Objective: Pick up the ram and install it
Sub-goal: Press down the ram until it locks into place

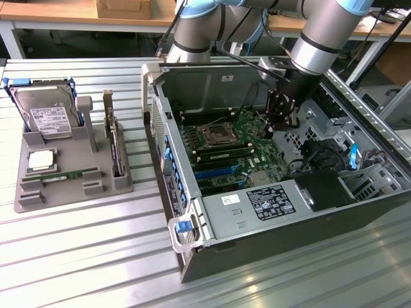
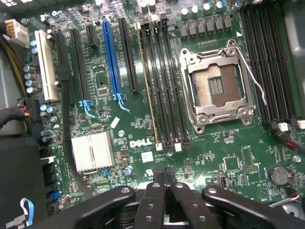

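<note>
Black metal gripper (image 2: 162,171) hung shut and empty above the green motherboard (image 2: 109,67); at the exterior view's left, a long green ram stick (image 1: 64,174) lay in the grey moulded tray (image 1: 38,199); a second thin stick (image 2: 148,86) stood edge-on in a black slot, seemingly already installed; white lettering read DELL.

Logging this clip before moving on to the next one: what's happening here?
A robot arm's black gripper hangs shut and empty inside the open grey computer case, above the green motherboard. One thin green RAM stick already sits edge-on in a black memory slot beside the open silver processor socket. Another long green RAM stick lies in the grey parts holder on the exterior view's left, with a silver hard drive.
</note>
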`<state>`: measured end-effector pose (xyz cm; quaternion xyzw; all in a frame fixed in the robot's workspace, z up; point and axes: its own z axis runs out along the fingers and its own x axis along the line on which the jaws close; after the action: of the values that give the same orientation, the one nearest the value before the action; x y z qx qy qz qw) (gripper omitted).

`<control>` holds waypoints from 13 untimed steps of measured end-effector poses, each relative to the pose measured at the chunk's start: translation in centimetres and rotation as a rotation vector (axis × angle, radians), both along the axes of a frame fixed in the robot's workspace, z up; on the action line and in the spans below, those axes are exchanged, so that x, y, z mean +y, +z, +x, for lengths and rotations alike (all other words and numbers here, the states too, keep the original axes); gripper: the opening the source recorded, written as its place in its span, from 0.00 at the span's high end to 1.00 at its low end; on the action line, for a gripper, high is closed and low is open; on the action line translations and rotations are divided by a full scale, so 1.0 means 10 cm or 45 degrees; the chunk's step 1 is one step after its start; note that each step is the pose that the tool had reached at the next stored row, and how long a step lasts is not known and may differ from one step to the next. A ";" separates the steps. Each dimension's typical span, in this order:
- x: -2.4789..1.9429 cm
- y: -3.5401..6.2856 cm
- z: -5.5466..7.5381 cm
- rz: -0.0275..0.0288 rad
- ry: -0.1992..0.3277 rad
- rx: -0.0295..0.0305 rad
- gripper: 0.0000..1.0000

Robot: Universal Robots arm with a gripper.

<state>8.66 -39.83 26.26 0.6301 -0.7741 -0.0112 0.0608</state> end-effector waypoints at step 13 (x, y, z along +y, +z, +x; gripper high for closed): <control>0.000 0.000 0.00 -0.0050 -0.163 0.0001 0.90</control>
<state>8.66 -39.83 26.26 0.5793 -0.8127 -0.0135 0.0612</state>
